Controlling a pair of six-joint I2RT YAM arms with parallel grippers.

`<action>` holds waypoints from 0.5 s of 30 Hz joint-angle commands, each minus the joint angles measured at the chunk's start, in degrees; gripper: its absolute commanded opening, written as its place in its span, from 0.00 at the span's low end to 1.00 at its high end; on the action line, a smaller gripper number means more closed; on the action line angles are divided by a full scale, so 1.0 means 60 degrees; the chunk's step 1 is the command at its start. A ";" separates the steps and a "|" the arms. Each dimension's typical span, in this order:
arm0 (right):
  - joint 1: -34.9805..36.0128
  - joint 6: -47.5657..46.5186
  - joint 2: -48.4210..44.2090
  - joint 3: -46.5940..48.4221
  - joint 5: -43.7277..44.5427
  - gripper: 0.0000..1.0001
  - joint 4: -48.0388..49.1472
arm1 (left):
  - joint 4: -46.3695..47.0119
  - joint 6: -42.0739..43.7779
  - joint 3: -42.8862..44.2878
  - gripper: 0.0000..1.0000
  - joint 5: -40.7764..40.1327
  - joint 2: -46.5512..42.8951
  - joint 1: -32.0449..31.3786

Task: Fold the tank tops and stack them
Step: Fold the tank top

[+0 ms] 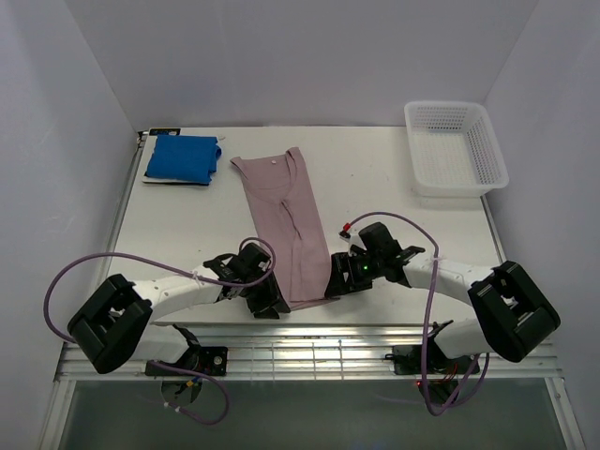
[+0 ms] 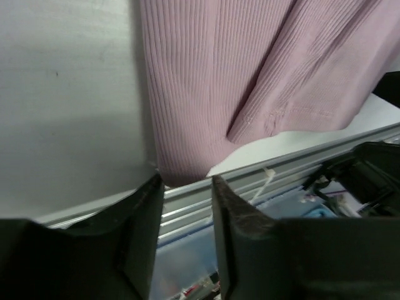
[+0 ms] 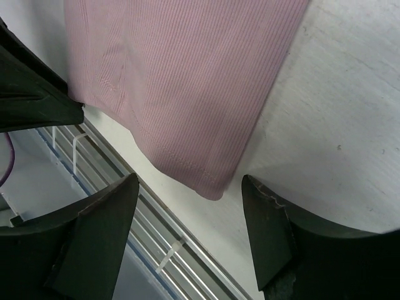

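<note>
Top view. Shows the pink tank top (image 1: 286, 225) laid lengthwise down the middle of the bench (image 1: 187, 234), straps at the far end, hem at the near edge. Places the left pincer (image 1: 267, 302) at the hem's left corner and the right pincer (image 1: 339, 281) at its right corner, both low by the cloth. Shows the blue tank top (image 1: 181, 159) folded at the far left corner (a dark edge under it, too thin to identify) and a white basket (image 1: 455, 145) at the far right, well apart from the arms.

Left wrist view. Shows the left pincer (image 2: 184, 184) narrowly parted, metal rail visible through the gap, hem just at the tips, nothing pinched. Shows also a doubled flap of the pink cloth with a stitched edge to the right.

Right wrist view. Shows the right pincer (image 3: 190, 184) spread wide, straddling the hem's corner, no contact to be seen.

Risks from here, as judgement only. Could catch a single layer on the left, given that doubled flap, and leave the rest behind at the lift. Could nip the rail or bare bench instead of cloth, with the hem so close to the lip. Could skew the fold through uneven closing, left narrow against right wide. Could drag the hem off the near edge.
</note>
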 commanded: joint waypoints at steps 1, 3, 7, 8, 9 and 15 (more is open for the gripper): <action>-0.0042 -0.0087 0.0323 -0.0058 0.0188 0.73 -0.0080 | -0.0153 -0.0084 -0.0155 0.45 -0.0449 0.0320 -0.0165; 0.0001 -0.0145 0.0411 -0.0029 0.0246 0.72 -0.0124 | -0.0153 -0.0158 -0.0184 0.36 -0.0551 0.0350 -0.0165; 0.0089 -0.0365 0.0616 0.0089 0.0407 0.72 -0.0314 | -0.0153 -0.0260 -0.0257 0.31 -0.0771 0.0277 -0.0180; 0.0162 -0.0380 0.0733 0.0118 0.0408 0.71 -0.0314 | -0.0153 -0.0304 -0.0272 0.30 -0.0844 0.0277 -0.0180; 0.0235 -0.0380 0.0806 0.0190 0.0408 0.70 -0.0314 | -0.0153 -0.0333 -0.0301 0.29 -0.0874 0.0291 -0.0180; 0.0544 -0.0263 0.1086 0.0426 0.0567 0.30 -0.0635 | -0.0226 -0.0436 -0.0272 0.10 -0.1136 0.0335 -0.0180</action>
